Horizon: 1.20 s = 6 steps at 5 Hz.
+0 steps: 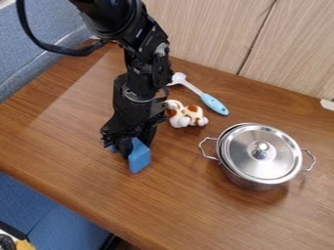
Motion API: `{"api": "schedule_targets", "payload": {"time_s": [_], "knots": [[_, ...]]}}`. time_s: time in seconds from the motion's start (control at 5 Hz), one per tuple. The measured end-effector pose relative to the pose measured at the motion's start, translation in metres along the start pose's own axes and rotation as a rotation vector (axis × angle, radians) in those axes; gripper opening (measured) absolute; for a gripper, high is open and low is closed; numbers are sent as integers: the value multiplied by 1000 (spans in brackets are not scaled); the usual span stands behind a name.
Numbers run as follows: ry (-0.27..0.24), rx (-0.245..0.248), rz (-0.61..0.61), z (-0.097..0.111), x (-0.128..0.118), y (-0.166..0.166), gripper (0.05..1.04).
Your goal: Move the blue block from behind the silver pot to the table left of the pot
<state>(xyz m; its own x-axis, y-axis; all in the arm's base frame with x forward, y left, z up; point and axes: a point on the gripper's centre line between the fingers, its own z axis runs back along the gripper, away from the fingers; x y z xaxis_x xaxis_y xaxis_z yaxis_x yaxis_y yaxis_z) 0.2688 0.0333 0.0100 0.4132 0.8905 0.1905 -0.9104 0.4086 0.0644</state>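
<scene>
The black gripper (132,142) hangs low over the left-middle part of the wooden table, with its fingers around a blue block (139,157). Part of the block sticks out in front of the fingers, and a small bit of blue shows on their left side. The rest of the block is hidden behind the gripper. Just right of the gripper lies a white and brown plush toy (185,114). Behind the toy is a spoon-like utensil (213,103) with a light blue handle and a white head. A metal pot (253,181) with its lid (260,152) on stands at the right.
The wooden table (189,210) ends at a pale wood panel (215,34) along the back. Blue padded surfaces lie beyond its left and front edges. The pot's two wire handles stick out to its left and right.
</scene>
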Motion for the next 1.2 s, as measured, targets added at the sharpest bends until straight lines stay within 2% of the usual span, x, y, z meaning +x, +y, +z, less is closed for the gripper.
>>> {"api": "schedule_targets", "payload": {"time_s": [0.2,0.4,0.6,0.8,1.0,1.2], "knots": [[2,6,9,0,0,1,964],[-29,1,10,7,3,1,1012],[-68,-42,2,35,4,0,1006],[-93,-154,4,81,9,-10,1001],[-111,-201,-6,98,9,-12,1001],[-110,-200,-8,98,9,-12,1001]]}}
